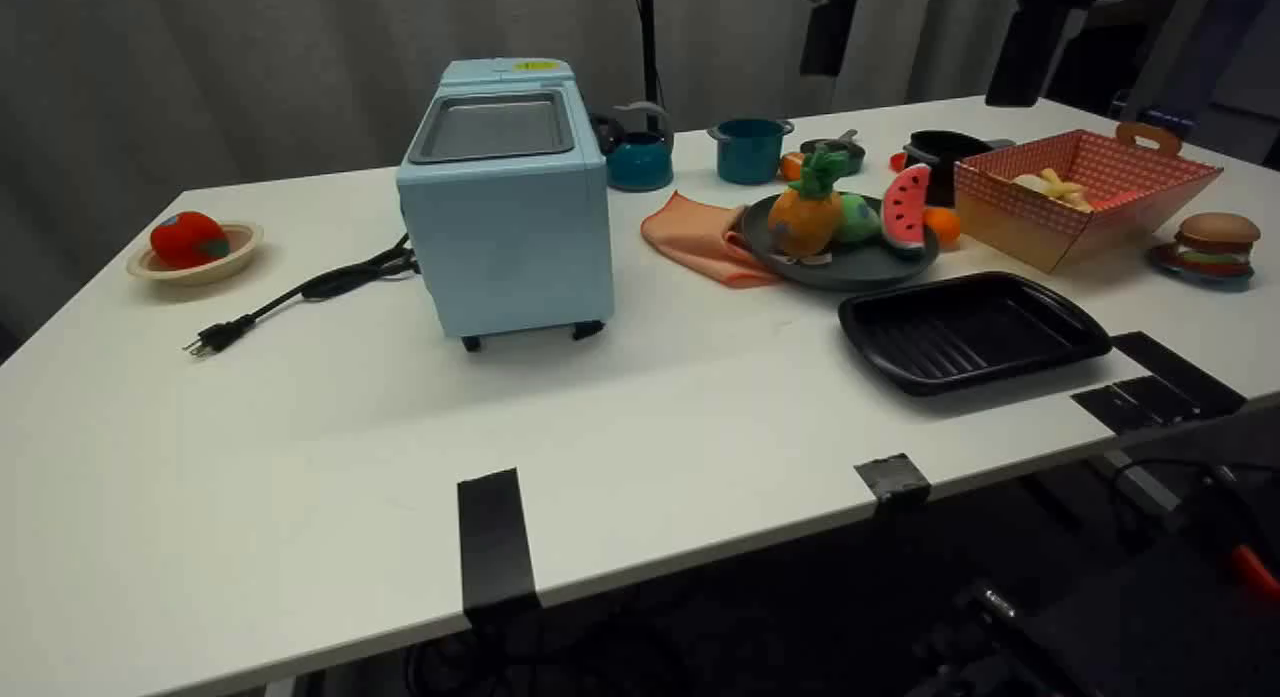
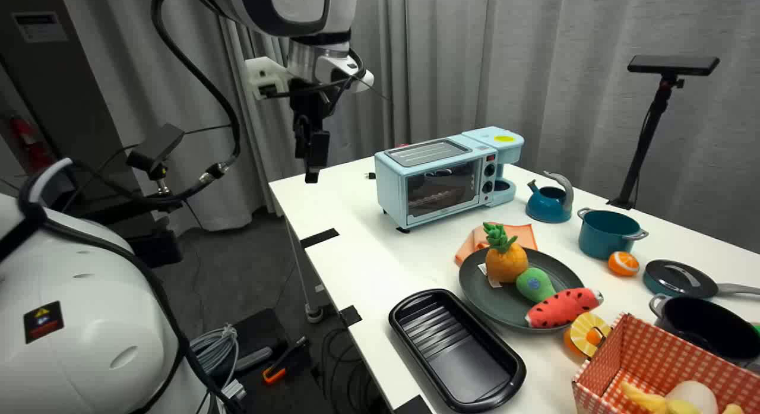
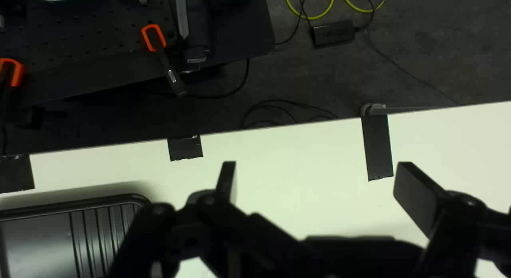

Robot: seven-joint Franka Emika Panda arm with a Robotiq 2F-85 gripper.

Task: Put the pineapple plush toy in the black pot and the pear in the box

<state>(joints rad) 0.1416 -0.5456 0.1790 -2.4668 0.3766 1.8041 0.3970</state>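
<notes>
The pineapple plush toy stands upright on a dark round plate in both exterior views. The green pear lies beside it on the same plate and also shows behind the pineapple toy. The black pot stands behind the red-checked box, which partly covers it. The box holds pale and yellow toys. My gripper hangs above the table, far from the toys. In the wrist view its fingers are wide apart with nothing between them.
A red watermelon slice lies on the plate's edge. A black grill pan is in front of the plate. A light-blue toaster oven stands behind. A teal pot, kettle and burger are also there.
</notes>
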